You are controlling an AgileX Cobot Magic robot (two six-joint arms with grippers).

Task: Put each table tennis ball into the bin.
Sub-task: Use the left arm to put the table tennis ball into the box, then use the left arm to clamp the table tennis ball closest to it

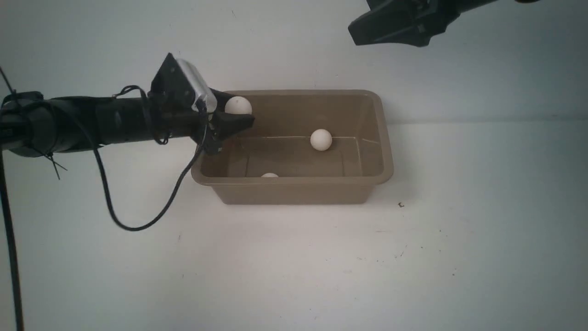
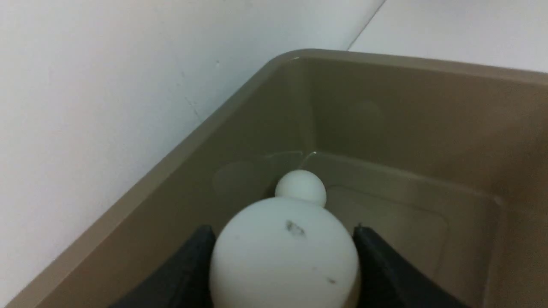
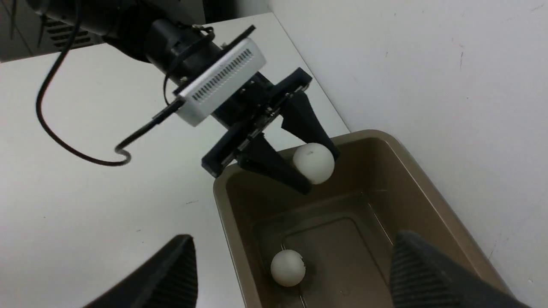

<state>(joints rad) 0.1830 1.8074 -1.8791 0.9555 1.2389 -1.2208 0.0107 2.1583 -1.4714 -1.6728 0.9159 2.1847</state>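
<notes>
With its fingers clamped on a ball [image 1: 238, 105], the left gripper [image 1: 236, 111] hangs just inside the left end of the bin [image 1: 292, 181], whose open mouth lies below; the right gripper [image 3: 295, 273] stands with its fingers well apart, holding nothing. Two more balls sit in the bin, one out in the open [image 1: 321, 139], one mostly hidden by the near wall [image 1: 269, 175]. Letting go well calls, I judge, for easing a little further in, clear of the rim, then lowering and parting the fingers evenly so the ball drops without a bounce. Around the bin, the pale tabletop [image 1: 294, 266] shows small dark specks and scuffs, and behind it rises a plain pale wall [image 1: 482, 78].
</notes>
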